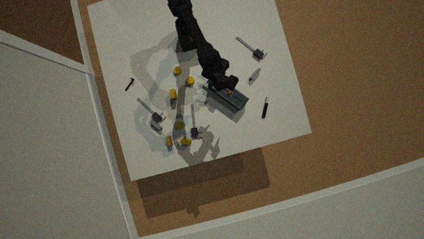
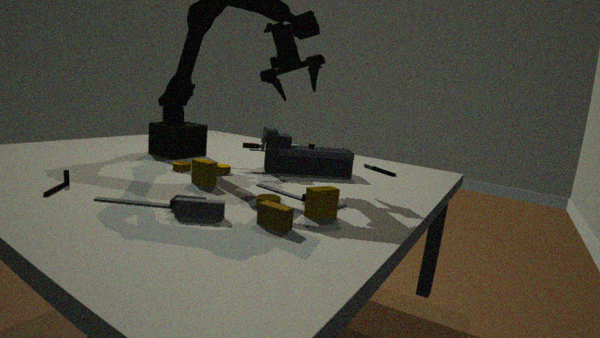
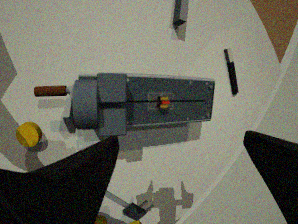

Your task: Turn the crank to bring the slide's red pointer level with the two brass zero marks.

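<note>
The machine [image 1: 234, 102] [image 2: 308, 163] [image 3: 143, 99] is a grey-blue box lying on the white table [image 1: 118, 29]. Its slide's red pointer [image 3: 164, 103] [image 1: 229, 92] sits on top, about midway along, with small yellowish marks close on either side; I cannot tell whether it is level with them. The reddish-brown crank handle [image 3: 51, 91] [image 2: 251, 145] sticks out of the drum end. My gripper [image 2: 298, 93] [image 3: 182, 140] is open and empty. It hangs high above the machine, fingers pointing down, touching nothing.
Yellow blocks and discs [image 2: 204, 171] [image 2: 321, 202] [image 1: 177, 70] and two hammers [image 2: 197, 209] [image 1: 194, 130] lie in front of the machine. Another hammer [image 1: 257, 53], a small grey block [image 1: 254, 74] [image 3: 180, 6], a black bar [image 1: 264, 108] [image 3: 230, 72] and a black L-key [image 1: 129, 83] lie around it.
</note>
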Motion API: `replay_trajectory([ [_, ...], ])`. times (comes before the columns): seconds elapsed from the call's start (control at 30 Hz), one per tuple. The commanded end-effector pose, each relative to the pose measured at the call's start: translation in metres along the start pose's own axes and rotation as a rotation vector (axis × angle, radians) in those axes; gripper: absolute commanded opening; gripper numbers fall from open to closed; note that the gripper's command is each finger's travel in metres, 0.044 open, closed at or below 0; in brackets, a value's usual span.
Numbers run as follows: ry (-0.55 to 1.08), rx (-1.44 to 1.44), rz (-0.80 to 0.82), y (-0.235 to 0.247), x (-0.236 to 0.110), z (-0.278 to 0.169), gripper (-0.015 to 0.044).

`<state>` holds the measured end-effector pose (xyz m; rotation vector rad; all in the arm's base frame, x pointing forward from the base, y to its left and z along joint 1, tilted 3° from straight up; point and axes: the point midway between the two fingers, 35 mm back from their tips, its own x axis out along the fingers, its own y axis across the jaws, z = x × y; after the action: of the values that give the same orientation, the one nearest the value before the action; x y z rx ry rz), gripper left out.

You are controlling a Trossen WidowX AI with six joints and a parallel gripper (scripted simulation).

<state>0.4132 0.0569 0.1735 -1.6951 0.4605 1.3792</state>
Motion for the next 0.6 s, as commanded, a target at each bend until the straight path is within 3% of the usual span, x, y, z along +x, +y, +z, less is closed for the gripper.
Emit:
replay_trajectory([
  [0.0,-0.004,-0.137,0.035,-0.009,0.006,-0.001,0.0440],
  [0.57,-0.078,-0.763,0.171,-0.040,0.034,0.008,0.0440],
])
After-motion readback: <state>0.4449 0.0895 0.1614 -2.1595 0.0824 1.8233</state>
